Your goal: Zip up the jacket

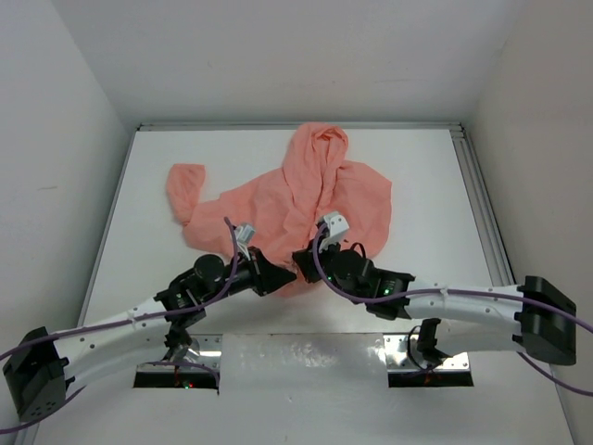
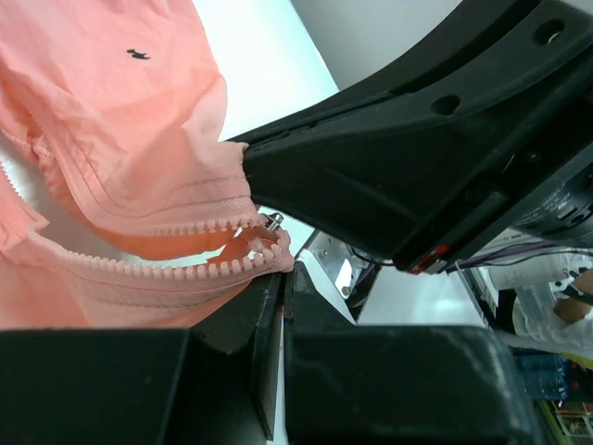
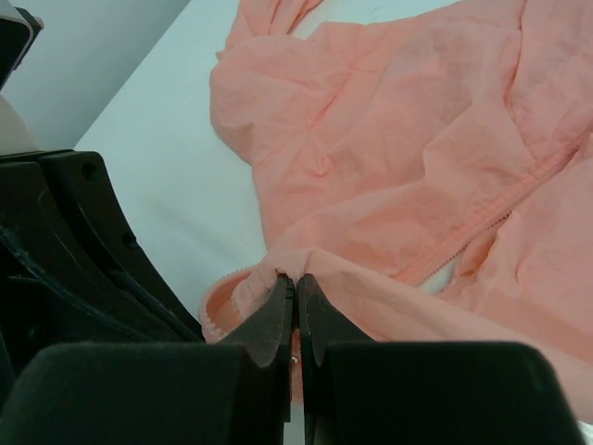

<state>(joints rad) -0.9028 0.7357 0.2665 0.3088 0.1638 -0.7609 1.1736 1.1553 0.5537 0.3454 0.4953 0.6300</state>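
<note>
jacket (image 1: pixel 310 195) lay spread on the white table (image 1: pixel 417 176), centre to upper centre of the top view, hood toward the top edge, one sleeve out to the upper left. both grippers met at its lower hem, centre frame. left gripper (image 2: pixel 283 278): jaws pressed together on the hem beside the zipper teeth (image 2: pixel 167 273), the two rows apart there. right gripper (image 3: pixel 295 283): jaws closed, pinching a fold of fabric. small dark mark (image 2: pixel 138 55) at upper left of the left wrist view.

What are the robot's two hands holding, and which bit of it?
Both hold the jacket. The left gripper pinches the bottom end of its zipper; the right gripper pinches the bottom edge fabric close by.
</note>
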